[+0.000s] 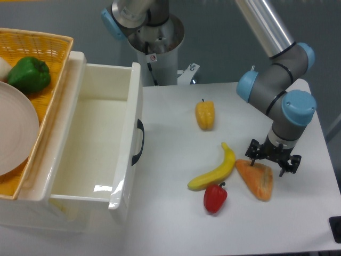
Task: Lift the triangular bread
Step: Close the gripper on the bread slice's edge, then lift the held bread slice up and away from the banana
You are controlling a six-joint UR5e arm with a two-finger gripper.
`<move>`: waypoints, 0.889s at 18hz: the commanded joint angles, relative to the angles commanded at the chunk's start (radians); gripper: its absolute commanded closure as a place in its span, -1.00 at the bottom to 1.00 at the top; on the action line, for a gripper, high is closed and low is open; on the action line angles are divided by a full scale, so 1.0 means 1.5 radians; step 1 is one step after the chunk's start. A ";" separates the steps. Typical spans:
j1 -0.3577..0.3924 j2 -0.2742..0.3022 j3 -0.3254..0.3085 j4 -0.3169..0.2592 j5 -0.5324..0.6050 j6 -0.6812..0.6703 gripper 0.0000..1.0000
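Triangular bread [256, 180] is lying flat on the white table [176, 128], toward its right front area, with the paler toasted face turned upward and the narrower tip pointing toward the banana. White table is carrying all loose items. White drawer bin [90, 144] is standing open at the table's left edge, its black handle [139, 142] facing the produce. Yellow woven basket [45, 58] is sitting over the bin's left side, holding a pale plate [15, 140] and a green bell pepper [29, 73]. UR5e arm [279, 85] is reaching down from the upper right, its wrist pointing downward. Gripper [272, 159] is hanging directly over the upper end of the bread, with the two black fingers spread apart, the left one over the bread and the right one beyond its right edge, and nothing clamped between them; whether the fingertips are touching the bread cannot be told. Banana [216, 169] is lying just beside the bread on its left, curving up toward the table centre. Yellow bell pepper [205, 114] is resting apart, farther back. Red pepper [215, 197] is sitting just in front of the banana's lower end, near the bread's left side.
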 joint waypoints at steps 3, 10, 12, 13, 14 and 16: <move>0.000 0.001 -0.001 -0.001 0.000 0.001 0.07; 0.003 0.010 0.009 -0.005 0.003 0.000 0.79; 0.010 0.013 0.021 -0.008 0.005 -0.005 0.97; 0.016 0.016 0.021 -0.008 0.001 -0.007 1.00; 0.019 0.017 0.022 -0.008 -0.001 -0.006 1.00; 0.027 0.023 0.022 -0.010 0.002 -0.001 1.00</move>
